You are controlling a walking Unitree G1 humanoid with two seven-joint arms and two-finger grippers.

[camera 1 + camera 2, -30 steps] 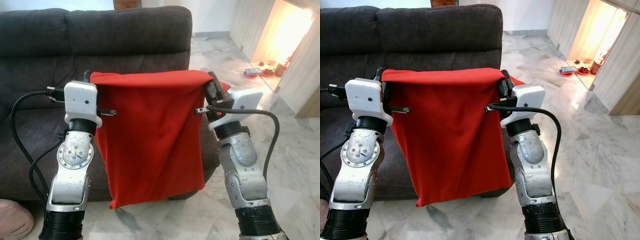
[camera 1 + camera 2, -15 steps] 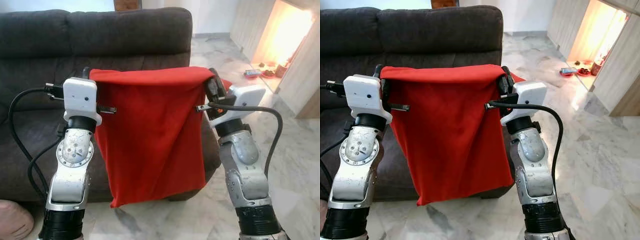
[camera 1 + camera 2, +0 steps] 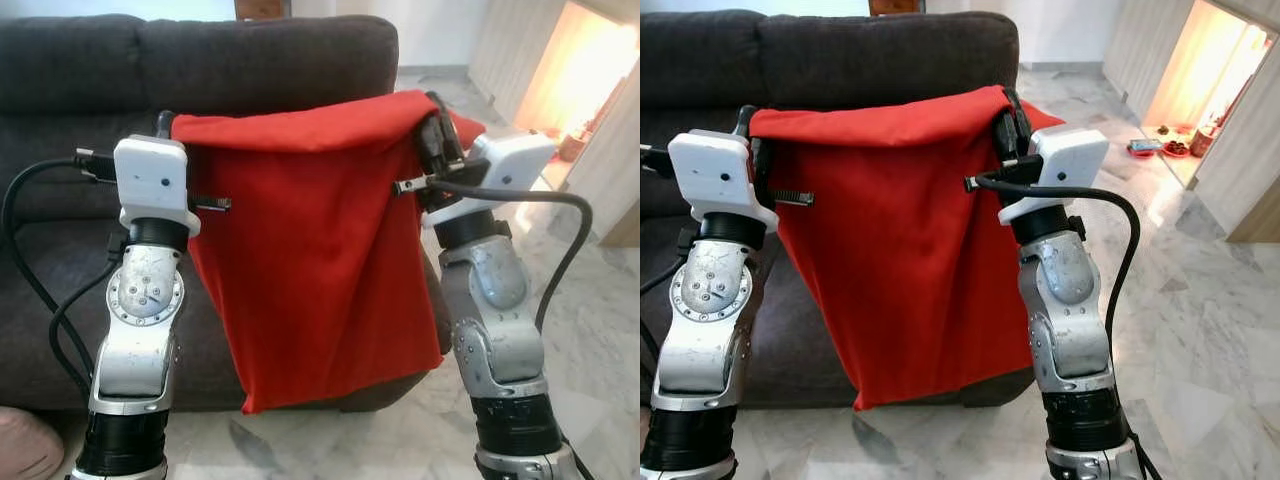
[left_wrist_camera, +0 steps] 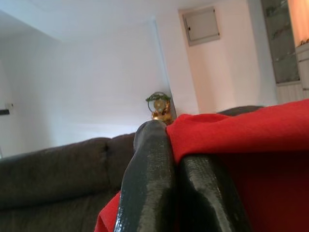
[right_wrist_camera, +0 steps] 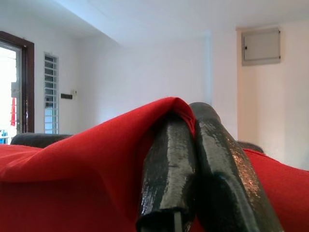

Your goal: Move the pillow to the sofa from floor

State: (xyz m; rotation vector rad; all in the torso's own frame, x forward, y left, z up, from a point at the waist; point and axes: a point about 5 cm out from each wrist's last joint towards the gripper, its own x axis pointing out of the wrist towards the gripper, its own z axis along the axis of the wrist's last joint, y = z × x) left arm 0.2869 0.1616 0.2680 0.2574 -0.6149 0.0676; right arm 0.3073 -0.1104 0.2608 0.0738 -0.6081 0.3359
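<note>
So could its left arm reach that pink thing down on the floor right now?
Probably not as things stand. The left gripper is shut on the red pillow's top corner, held high before the sofa. The pink thing lies far below, beside that arm's base.

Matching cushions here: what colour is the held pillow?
Plain red pillow, clearest in the left eye view.

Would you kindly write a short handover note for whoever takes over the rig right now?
Left gripper: shut on one top corner of the red pillow.
Right gripper: shut on the other top corner, held a little higher.
The pillow hangs off the floor between both arms, in front of the dark sofa.
Done: pickup.
Left: carry it over the seat, lower it, open both grippers.
</note>
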